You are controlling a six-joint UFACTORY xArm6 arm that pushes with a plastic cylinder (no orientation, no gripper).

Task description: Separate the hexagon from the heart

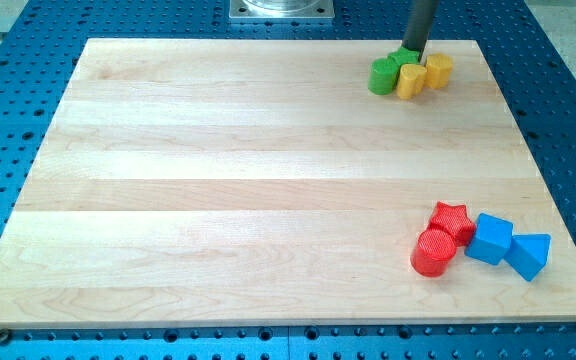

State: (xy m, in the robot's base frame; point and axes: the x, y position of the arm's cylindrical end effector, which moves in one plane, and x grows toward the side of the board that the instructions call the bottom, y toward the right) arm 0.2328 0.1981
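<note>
**Rod tip set among the top-right cluster**

Camera view: the pale wooden board [268,180] lies on a blue perforated table [8,340]. Near the view's top right, four small blocks crowd together: a green rounded block [381,77], a second green block [400,62] largely hidden behind the rod, a yellow heart-like block [411,80] and a yellow hexagon-like block [438,71]; their shapes are hard to confirm. The two yellow ones touch. My tip [411,57] sits at the cluster's top edge, touching or just beside the hidden green block and just above the heart, probably so a push can wedge the yellow pair apart. There is no hand to open or close; the rod holds nothing.

At the view's bottom right, well apart, rest a red star [451,219], a red cylinder [432,252], a blue cube [490,238] and a blue triangular block [530,255].
</note>
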